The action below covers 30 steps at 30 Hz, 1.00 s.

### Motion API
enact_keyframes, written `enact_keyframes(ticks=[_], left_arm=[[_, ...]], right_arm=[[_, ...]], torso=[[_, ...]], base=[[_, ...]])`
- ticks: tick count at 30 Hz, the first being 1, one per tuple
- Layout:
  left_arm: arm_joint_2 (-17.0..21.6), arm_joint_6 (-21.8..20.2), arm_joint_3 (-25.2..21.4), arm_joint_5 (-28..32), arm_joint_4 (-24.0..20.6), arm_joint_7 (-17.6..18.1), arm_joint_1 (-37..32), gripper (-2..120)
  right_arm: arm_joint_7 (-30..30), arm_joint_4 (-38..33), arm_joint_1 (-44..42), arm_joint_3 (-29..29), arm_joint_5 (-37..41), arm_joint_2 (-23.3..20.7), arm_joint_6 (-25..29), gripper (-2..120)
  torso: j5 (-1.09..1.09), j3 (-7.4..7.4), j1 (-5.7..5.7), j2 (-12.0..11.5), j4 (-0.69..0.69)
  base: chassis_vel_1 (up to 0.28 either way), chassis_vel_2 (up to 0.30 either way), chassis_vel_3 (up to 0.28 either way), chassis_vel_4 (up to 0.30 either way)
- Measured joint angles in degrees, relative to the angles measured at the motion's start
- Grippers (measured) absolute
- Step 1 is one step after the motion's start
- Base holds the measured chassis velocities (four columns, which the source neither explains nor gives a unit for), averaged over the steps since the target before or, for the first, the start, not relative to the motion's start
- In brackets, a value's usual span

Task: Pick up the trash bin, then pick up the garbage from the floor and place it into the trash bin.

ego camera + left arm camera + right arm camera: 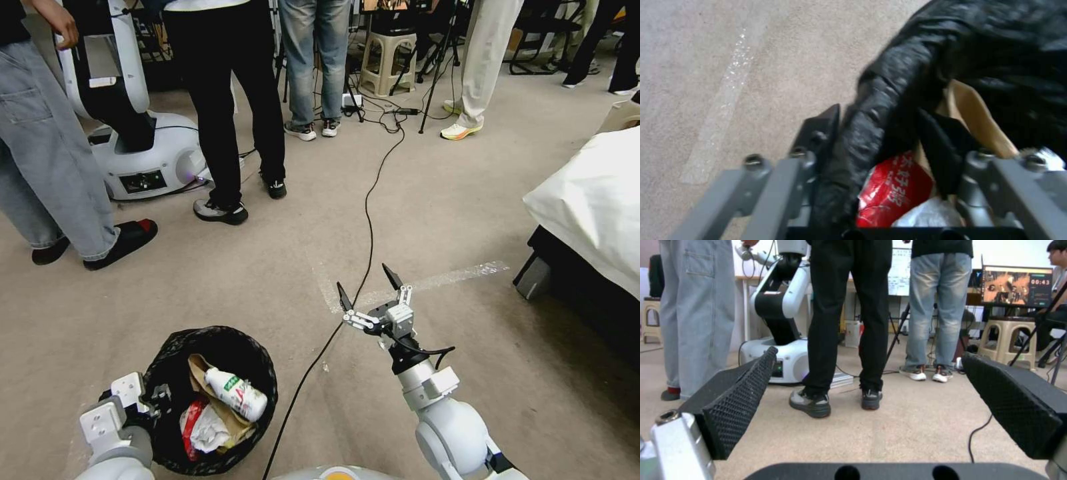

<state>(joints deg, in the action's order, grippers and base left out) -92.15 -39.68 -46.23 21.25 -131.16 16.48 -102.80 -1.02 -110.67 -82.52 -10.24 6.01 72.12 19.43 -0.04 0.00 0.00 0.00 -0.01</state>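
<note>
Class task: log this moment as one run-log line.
left gripper: partly open around trash bin rim | bin: bottle, wrappers inside | right gripper: open, above floor

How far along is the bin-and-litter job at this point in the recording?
The left gripper is partly open around the trash bin's bagged rim. Collected so far: a bottle, a brown paper bag and a red wrapper lie inside. The right gripper is open, holding nothing, above the carpet. No loose litter is visible on the floor, so little may remain.
</note>
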Motion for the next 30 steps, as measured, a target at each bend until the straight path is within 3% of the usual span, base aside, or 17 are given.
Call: enact_keyframes(ticks=[15, 28, 30], left_arm=[[0.00, 1.09, -1.37, 3.42, -1.53, 0.15, 1.53, 98], [0.01, 2.06, -2.79, 4.21, -2.98, 1.02, 1.51, 100], [0.01, 3.04, -2.69, 0.18, -4.73, 1.19, -0.69, 100]], right_arm=[[-0.90, -0.36, -0.75, -0.45, -0.01, -0.39, 0.76, 100], [-1.58, -1.09, -1.52, -0.48, -0.44, -0.41, 1.25, 100], [-1.48, -1.18, -1.73, -0.46, -0.50, -0.24, 1.31, 100]], torso=[[0.04, 0.00, 0.00, 0.00, 0.01], [0.04, 0.00, 0.00, 0.00, 0.01], [0.05, 0.00, 0.00, 0.00, 0.01]], base=[[0.000, 0.000, 0.000, 0.000], [0.000, 0.000, 0.000, 0.000], [0.000, 0.000, 0.000, 0.000]])
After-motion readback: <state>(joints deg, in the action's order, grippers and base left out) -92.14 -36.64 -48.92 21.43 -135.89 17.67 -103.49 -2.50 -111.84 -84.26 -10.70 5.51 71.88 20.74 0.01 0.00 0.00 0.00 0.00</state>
